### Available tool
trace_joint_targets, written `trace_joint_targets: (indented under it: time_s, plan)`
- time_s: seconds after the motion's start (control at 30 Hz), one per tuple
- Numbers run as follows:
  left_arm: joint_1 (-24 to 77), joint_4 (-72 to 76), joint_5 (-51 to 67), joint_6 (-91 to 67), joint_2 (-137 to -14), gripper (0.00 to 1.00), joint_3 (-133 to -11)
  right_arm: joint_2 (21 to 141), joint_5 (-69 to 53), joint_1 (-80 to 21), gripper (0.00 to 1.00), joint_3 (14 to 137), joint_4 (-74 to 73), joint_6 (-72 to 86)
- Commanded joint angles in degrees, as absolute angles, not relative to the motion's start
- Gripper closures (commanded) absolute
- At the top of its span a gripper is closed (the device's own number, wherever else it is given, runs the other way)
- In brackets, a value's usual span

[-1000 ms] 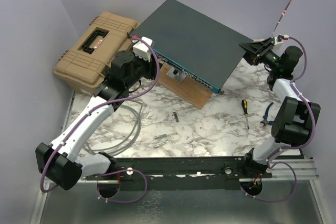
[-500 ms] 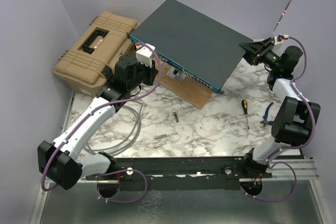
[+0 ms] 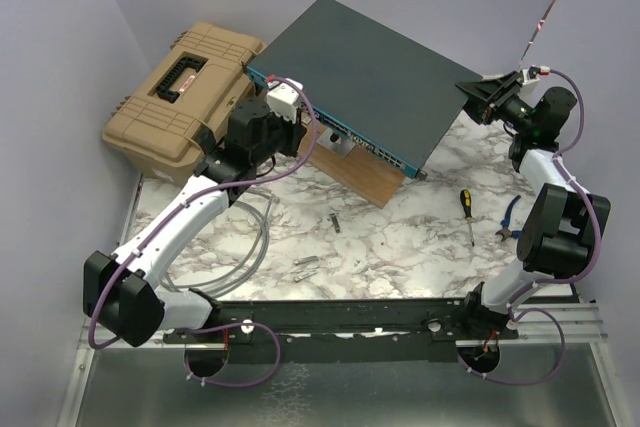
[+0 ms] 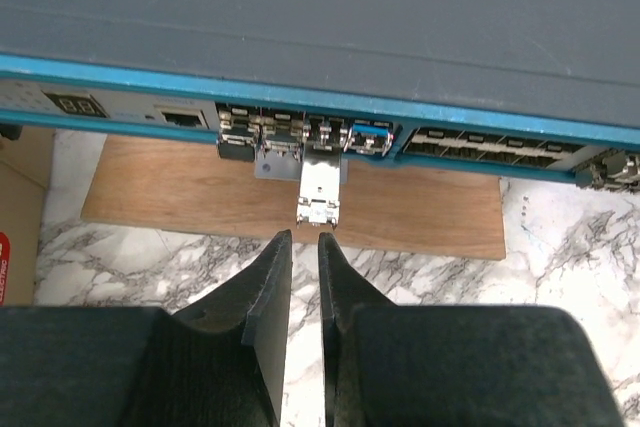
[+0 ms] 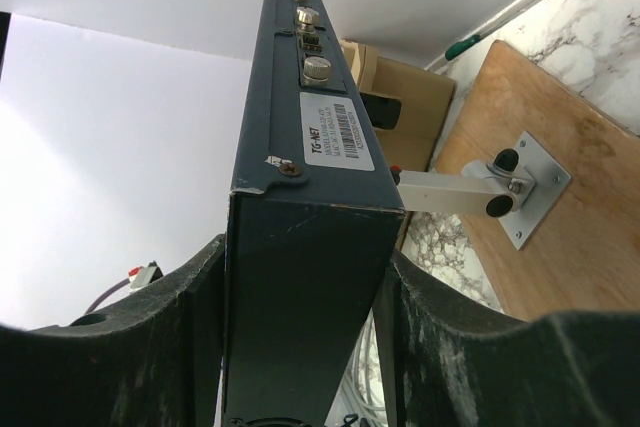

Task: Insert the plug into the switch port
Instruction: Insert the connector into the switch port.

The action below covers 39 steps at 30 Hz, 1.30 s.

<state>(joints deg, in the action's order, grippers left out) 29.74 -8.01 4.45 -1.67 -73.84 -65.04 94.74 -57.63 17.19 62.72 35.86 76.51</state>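
1. Overhead, in the top view, the switch (image 3: 370, 72) is propped over a wooden board (image 3: 355, 179) at the back of the marble table (image 3: 400, 242), beside a tan toolbox (image 3: 185, 92). The left tool (image 3: 300, 127) faces the switch's blue port face and is the nearer arm to the ports. The right tool (image 3: 478, 97) grips the switch's far right corner.
2. In the left wrist view, the plug (image 4: 320, 187), a small metal module, juts from a port. Its long axis points straight at the left tool (image 4: 303, 239), just beyond the tips. The fingers (image 4: 265, 277) are almost pressed together and hold nothing. Only this view shows the plug, which probably needs a straight forward push.
3. In the right wrist view, the right tool (image 5: 305, 257) pinches the switch (image 5: 300, 177) across its thin end, bracing it. The ports are hidden here.
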Motion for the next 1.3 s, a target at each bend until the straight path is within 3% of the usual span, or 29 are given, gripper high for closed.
trace_joint_targets:
  time_s: [0.0,0.9,1.27]
  plan:
    - [29.8,-5.3,4.5,-0.8,-75.0,0.83,-67.5,96.1,-59.1,16.8,0.67,64.3,35.3,73.4]
    - [29.9,-0.2,5.5,-6.2,-78.5,0.88,-71.6,96.4,-59.0,16.8,0.68,64.2,35.4,73.4]
    - [29.9,8.7,2.2,-13.7,-78.7,0.92,-69.2,96.4,-59.0,16.8,0.68,64.1,35.3,73.4]
